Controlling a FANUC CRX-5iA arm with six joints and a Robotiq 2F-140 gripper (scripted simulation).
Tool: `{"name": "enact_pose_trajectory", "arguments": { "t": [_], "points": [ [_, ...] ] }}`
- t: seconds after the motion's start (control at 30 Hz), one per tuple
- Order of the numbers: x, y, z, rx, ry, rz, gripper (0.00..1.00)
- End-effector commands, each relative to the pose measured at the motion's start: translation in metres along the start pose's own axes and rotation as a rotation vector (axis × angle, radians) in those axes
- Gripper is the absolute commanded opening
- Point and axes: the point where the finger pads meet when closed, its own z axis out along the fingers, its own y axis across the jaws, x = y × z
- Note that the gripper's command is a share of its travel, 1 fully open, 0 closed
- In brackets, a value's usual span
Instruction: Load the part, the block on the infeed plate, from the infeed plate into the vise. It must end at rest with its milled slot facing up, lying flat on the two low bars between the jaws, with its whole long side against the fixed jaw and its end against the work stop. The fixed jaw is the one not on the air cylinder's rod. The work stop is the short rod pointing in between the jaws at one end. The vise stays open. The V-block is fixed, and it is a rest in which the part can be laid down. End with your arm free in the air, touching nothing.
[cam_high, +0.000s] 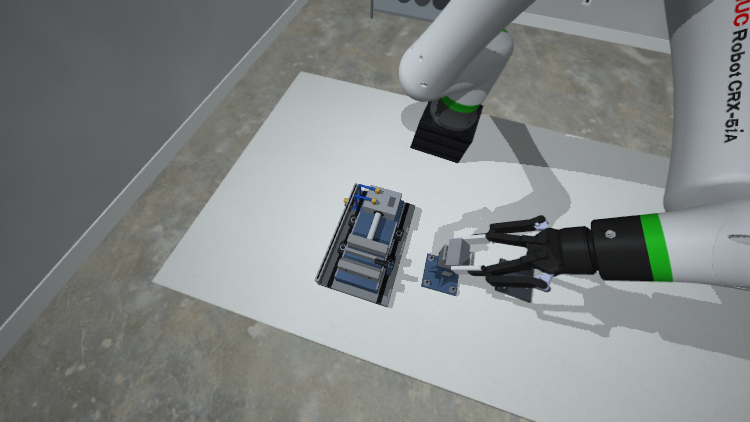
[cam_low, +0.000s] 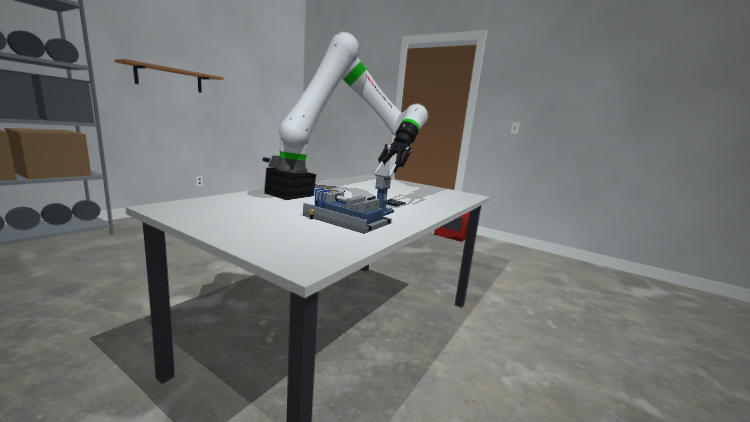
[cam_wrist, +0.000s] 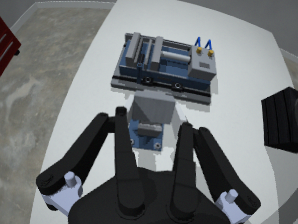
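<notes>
part gripped above the v-block

you have the claw (cam_high: 474, 255) clenched on the grey part (cam_high: 457, 251), one finger on each side. the part hangs in the air just over the blue v-block (cam_high: 439, 274), which sits on the table (cam_high: 293, 136) beside the vise (cam_high: 361, 244). the vise stands open, with nothing between its jaws.

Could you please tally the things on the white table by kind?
Vise: 1
V-block: 1
Dark infeed plate: 1
Grey part, in the end effector, above the V-block: 1
Robot arm on its black base: 1
Total: 5
</notes>
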Motion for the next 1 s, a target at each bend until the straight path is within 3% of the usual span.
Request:
{"name": "enact_pose_trajectory", "arguments": {
  "t": [0.0, 0.97],
  "points": [
    [-0.0006, -0.0001, 0.0005, 0.000, 0.000, 0.000, 0.00],
    [-0.0031, -0.0001, 0.0031, 0.000, 0.000, 0.000, 0.00]
  ]
}}
